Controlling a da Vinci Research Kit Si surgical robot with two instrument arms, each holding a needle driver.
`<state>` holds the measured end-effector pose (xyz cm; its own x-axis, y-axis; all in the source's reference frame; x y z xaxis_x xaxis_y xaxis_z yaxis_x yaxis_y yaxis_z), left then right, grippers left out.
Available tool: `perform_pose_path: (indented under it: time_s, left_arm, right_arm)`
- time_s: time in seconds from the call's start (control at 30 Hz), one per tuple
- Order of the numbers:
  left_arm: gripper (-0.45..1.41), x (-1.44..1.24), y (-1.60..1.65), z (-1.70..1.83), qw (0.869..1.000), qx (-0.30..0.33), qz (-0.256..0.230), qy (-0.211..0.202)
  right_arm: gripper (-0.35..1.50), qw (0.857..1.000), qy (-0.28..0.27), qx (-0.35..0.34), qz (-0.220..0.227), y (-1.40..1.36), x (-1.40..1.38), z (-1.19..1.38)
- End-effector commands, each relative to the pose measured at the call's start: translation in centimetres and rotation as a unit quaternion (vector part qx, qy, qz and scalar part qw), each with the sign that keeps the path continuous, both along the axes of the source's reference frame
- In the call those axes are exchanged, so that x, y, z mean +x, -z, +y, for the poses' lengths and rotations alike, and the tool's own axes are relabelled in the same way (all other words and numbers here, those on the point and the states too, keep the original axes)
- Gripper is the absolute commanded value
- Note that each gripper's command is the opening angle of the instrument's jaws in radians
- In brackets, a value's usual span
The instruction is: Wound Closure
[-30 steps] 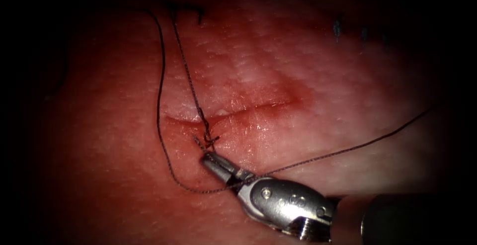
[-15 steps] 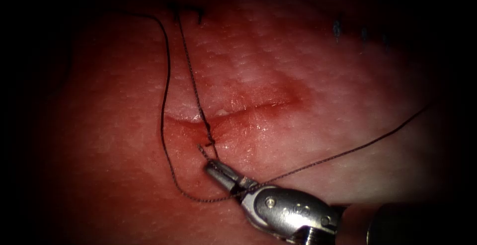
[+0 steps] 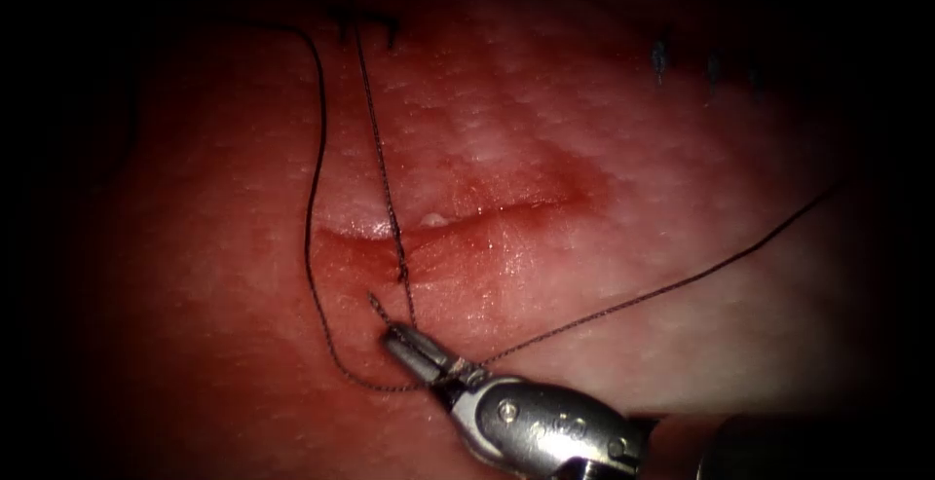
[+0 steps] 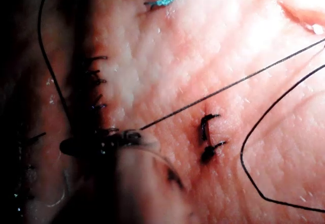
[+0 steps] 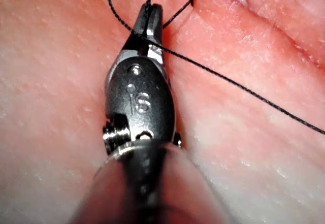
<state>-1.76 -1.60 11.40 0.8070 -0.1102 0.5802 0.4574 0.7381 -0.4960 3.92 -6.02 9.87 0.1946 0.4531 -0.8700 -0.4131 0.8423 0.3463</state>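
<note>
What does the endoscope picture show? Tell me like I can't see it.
The right arm's tool has its jaws shut on the thread just below a cut in the tissue. One strand runs up across the cut, one loops round on the left, and another trails off to the right.

Endoscope view: bright centre pool on tissue (image 3: 545,149), heavy dark vignette at edges. Glare on right tool (image 3: 414,349) metal (wet sheen near cut (image 3: 467,219)). Wrist views: shaft foreground blurred.

surgical practice bench, tissue (image 3: 604,246), thread (image 3: 672,290)
</note>
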Motion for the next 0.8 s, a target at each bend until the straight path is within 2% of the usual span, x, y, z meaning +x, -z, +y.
perform_pose_path:
  time_s: [0.03,0.53,0.7,0.8]
  left_arm:
    - [-0.45,-0.05,-0.09,0.00,1.000,0.000,0.001,0.001]
    - [-0.45,0.02,-0.26,0.09,1.000,-0.006,0.009,0.004]
    - [-0.45,0.01,-0.26,0.02,1.000,-0.008,0.012,0.006]
    - [-0.45,-0.02,-0.21,-0.06,1.000,-0.010,-0.001,-0.013]
  right_arm:
    - [-0.35,1.000,0.003,0.003,-0.001,-0.04,0.08,-0.11]
    - [-0.35,0.999,0.024,0.028,0.000,-0.13,0.13,-0.32]
    - [-0.35,0.999,0.023,0.030,-0.001,-0.11,0.17,-0.29]
    - [-0.35,0.999,0.017,0.028,0.011,-0.09,0.17,-0.23]
